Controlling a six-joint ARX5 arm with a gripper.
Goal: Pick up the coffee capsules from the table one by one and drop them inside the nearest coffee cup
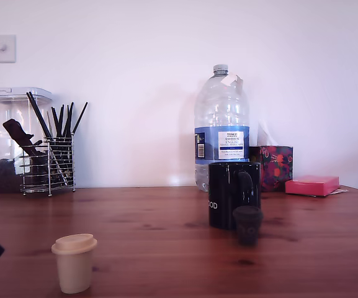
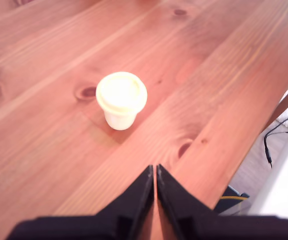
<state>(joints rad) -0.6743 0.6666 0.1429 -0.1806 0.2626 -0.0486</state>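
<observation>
Here the hand (image 2: pixel 155 172) hangs above the wooden surface (image 2: pixel 218 90) with its two dark fingers pressed together, tips meeting in a thin seam, so it is clenched on nothing. The cream capsule (image 2: pixel 121 99) stands just beyond those tips in the wrist view, rim uppermost and apart from the hand; in the exterior view the same cream capsule (image 1: pixel 74 262) sits near the camera at the left, alone on bare planks. That upright stance matters, since the wide flat rim overhangs the tapered body and gives the fingers a lip to catch under. Farther off and to the right in the exterior view stands the black coffee cup (image 1: pixel 233 194), handle turned toward the camera, with the black capsule (image 1: pixel 247 224) just in front of it, possibly touching it, though dark against dark makes that hard to judge. Behind the cup rises a large water bottle (image 1: pixel 221 127); a wire utensil holder (image 1: pixel 49 165) stands far left by the wall. A dark sliver at the exterior view's left edge may be part of the arm. Neither capsule is in the cup, so the task looks barely begun, and the fingers would need to spread before closing on the cream one.
</observation>
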